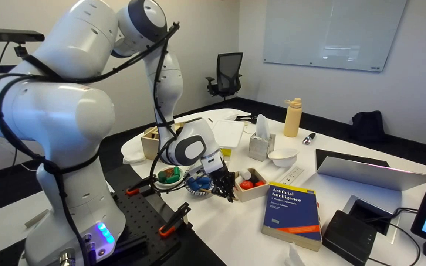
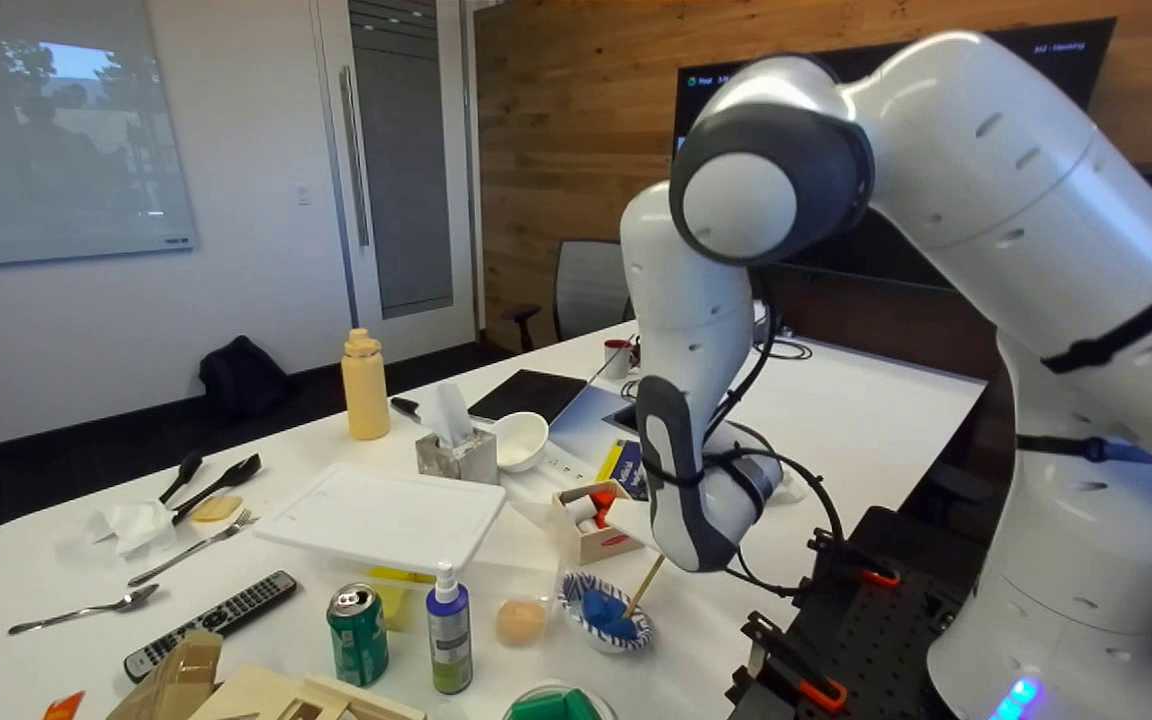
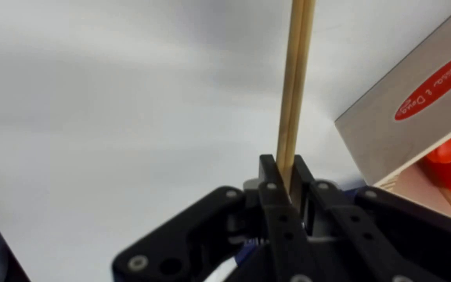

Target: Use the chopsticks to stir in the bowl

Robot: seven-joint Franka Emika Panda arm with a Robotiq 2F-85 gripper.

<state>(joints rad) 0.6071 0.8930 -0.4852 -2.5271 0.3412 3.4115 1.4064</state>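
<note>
Chopsticks (image 3: 294,86) are clamped as a side-by-side pair in the tool (image 3: 283,158), which is closed to their combined thickness and is positioned beside the bowl (image 2: 576,585), with the free ends reaching over its rim to the blue pieces (image 2: 599,607) inside. Outward from there on the counter (image 1: 220,221), the wooden box (image 1: 253,193) stands near the bowl on one side and the white dish (image 1: 166,185) of green pieces (image 1: 173,178) just beside it on the opposite side. Judged stage: insertion complete, release at hand; next, open the tool to leave the chopsticks in the bowl.
</note>
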